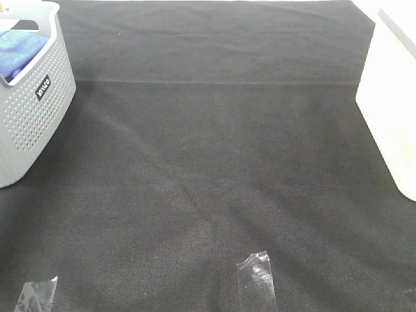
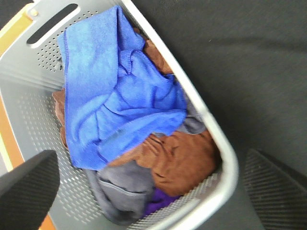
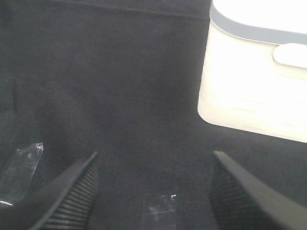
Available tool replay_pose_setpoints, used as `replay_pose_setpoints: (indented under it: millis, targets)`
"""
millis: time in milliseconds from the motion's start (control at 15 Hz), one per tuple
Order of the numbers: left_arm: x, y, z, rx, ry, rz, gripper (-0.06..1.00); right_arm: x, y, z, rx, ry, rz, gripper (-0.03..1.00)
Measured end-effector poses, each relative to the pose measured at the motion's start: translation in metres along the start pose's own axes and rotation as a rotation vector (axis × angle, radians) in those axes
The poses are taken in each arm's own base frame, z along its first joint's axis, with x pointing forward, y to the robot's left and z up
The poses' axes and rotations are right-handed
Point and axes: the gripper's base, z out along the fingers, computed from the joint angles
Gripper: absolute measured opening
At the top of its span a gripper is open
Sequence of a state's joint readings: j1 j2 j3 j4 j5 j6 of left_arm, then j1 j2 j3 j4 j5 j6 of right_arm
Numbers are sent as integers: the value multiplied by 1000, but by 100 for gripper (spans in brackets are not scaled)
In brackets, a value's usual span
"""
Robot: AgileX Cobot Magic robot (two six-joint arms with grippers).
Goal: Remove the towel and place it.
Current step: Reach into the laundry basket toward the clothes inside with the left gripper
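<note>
The royal-blue towel [image 2: 112, 91] lies crumpled on top of other cloths in the grey perforated basket [image 2: 211, 127]. In the exterior high view the basket [image 1: 32, 104] stands at the far left with a bit of the blue towel [image 1: 19, 49] showing inside. My left gripper [image 2: 148, 191] is open and hovers above the basket; its dark fingers [image 2: 29, 184] sit wide apart, clear of the towel. My right gripper [image 3: 153, 196] is open and empty above the black cloth. Neither arm shows in the exterior high view.
Brown [image 2: 184, 160], grey [image 2: 120, 191] and purple cloths lie under the towel. A white bin [image 1: 393, 97] stands at the right edge, also in the right wrist view [image 3: 259, 72]. Clear tape pieces [image 1: 257, 276] are stuck to the black table cover [image 1: 214, 162].
</note>
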State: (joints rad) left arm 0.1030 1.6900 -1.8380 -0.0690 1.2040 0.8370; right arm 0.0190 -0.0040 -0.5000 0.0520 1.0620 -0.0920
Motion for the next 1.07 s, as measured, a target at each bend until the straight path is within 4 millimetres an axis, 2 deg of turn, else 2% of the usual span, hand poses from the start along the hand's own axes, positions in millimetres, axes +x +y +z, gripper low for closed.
replay_pose_setpoints:
  millis: [200, 333, 400, 533, 600, 933, 1067]
  targets:
    - [4, 21, 51, -36, 174, 204, 99, 0, 0, 0, 0, 0, 0, 66]
    - [12, 27, 85, 2, 259, 301, 99, 0, 0, 0, 0, 0, 0, 66]
    - [19, 26, 116, 60, 303, 343, 99, 0, 0, 0, 0, 0, 0, 66]
    - [26, 25, 147, 113, 334, 380, 98, 0, 0, 0, 0, 0, 0, 66]
    - [26, 25, 147, 113, 334, 380, 98, 0, 0, 0, 0, 0, 0, 66]
    - [33, 25, 193, 104, 346, 463, 98, 0, 0, 0, 0, 0, 0, 66]
    - [35, 25, 197, 104, 351, 473, 98, 0, 0, 0, 0, 0, 0, 66]
